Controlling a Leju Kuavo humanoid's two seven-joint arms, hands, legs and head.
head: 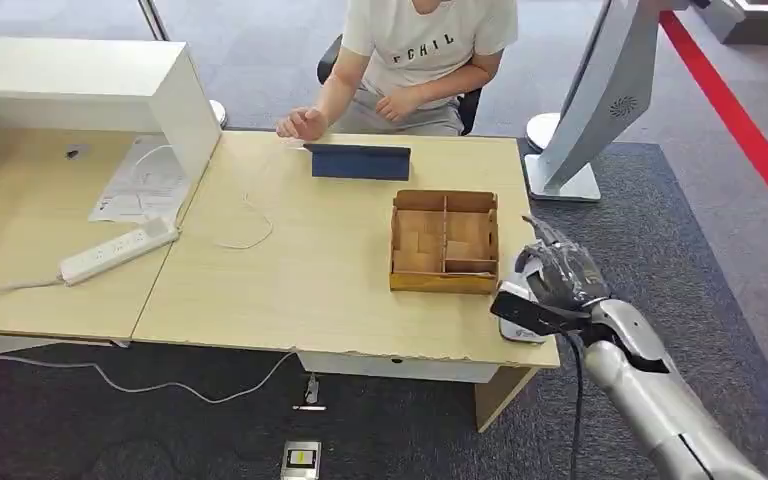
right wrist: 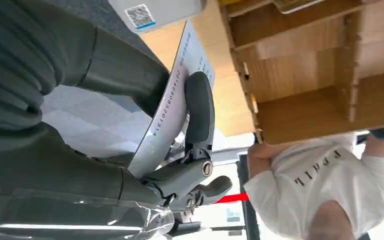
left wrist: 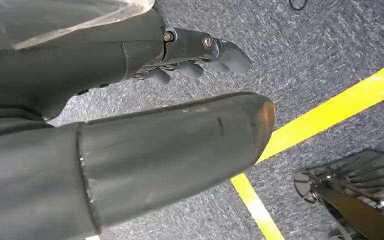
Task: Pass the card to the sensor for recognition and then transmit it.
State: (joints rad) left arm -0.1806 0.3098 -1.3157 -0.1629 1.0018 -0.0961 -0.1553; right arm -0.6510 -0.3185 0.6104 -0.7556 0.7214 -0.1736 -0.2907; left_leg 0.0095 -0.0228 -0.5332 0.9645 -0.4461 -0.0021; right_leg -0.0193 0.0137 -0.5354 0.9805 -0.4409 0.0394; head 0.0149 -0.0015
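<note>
My right hand hovers over the table's front right corner, just right of the wooden box. In the right wrist view its thumb and a dark finger pinch a pale card printed with a row of numbers. The card's far end points toward a white sensor with a QR label, and this sensor lies on the table partly under the hand. My left hand hangs over the carpet holding nothing, its fingers apart from the thumb.
A person sits at the far side with a hand on the table by a blue tablet stand. The box has several compartments. A power strip, papers and a white shelf are at the left.
</note>
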